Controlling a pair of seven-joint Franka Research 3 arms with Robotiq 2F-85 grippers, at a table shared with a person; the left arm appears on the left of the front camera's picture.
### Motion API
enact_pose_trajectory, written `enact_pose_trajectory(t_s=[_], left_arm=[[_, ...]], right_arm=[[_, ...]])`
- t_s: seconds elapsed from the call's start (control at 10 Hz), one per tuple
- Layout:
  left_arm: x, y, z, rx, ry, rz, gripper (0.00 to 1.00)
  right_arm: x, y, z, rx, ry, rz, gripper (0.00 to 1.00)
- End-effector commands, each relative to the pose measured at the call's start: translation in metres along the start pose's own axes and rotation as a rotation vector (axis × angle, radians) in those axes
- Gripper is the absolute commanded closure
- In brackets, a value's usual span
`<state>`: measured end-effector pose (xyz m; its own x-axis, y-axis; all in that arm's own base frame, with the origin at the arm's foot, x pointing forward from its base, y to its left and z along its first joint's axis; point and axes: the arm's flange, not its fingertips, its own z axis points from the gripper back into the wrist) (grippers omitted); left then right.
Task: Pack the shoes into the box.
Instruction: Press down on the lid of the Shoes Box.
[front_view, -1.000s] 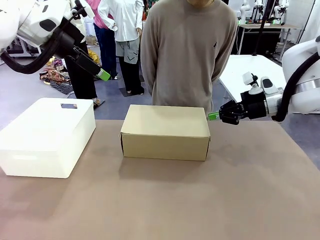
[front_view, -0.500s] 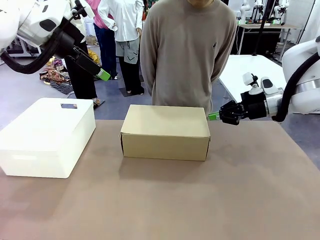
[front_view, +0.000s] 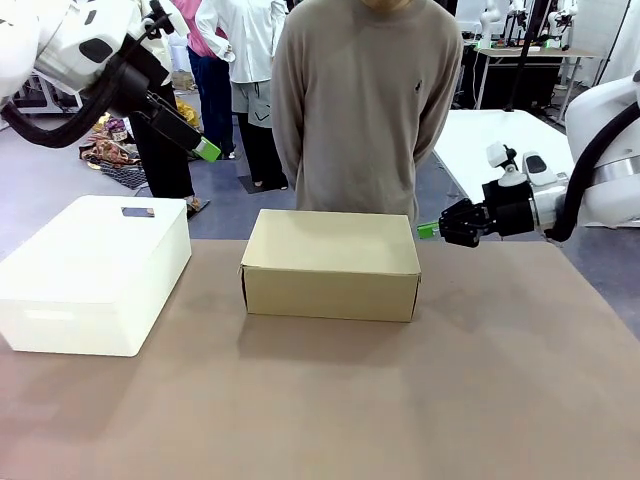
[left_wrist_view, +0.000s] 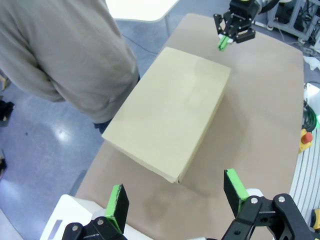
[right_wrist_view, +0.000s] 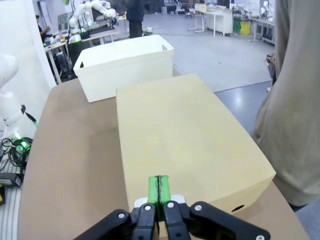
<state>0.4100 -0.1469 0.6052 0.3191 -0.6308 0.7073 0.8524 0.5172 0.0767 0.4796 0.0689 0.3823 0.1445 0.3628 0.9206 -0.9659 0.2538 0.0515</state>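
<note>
The box (front_view: 330, 263) sits with its lid down just beside the right hand (front_view: 427, 231), whose fingers are pressed together; the left hand (left_wrist_view: 175, 195) hovers wide. The packing looks done.

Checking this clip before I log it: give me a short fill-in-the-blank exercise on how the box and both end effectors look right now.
1. The lid of the cardboard box is ____.
2. The fingers of the right end effector are pressed ____.
3. The left end effector, raised above the table, is ____.
4. The white bin sits to the box's ____ in the front view.

Missing words: closed; together; open; left
</note>
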Motion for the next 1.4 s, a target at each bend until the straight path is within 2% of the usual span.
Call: enact_pose_trajectory(t_s=[0.0,0.4,0.7,0.9,1.1,1.3], left_arm=[[-0.001,0.002,0.001,-0.018,-0.021,-0.012,0.00],[-0.001,0.002,0.001,-0.018,-0.021,-0.012,0.00],[-0.001,0.002,0.001,-0.018,-0.021,-0.012,0.00],[0.000,0.000,0.000,0.000,0.000,0.000,0.00],[0.004,0.001,-0.028,0.012,0.067,0.083,0.00],[0.013,-0.002,-0.046,0.017,0.117,0.103,0.00]], right_arm=[[0.039,0.007,0.012,0.015,0.075,-0.086,1.00],[0.103,0.023,0.024,-0.010,0.224,-0.176,1.00],[0.145,0.044,0.026,-0.030,0.355,-0.262,0.42],[0.160,0.059,0.029,-0.065,0.433,-0.297,0.03],[0.167,0.077,0.031,-0.087,0.494,-0.314,0.00],[0.169,0.092,0.035,-0.114,0.549,-0.339,0.00]])
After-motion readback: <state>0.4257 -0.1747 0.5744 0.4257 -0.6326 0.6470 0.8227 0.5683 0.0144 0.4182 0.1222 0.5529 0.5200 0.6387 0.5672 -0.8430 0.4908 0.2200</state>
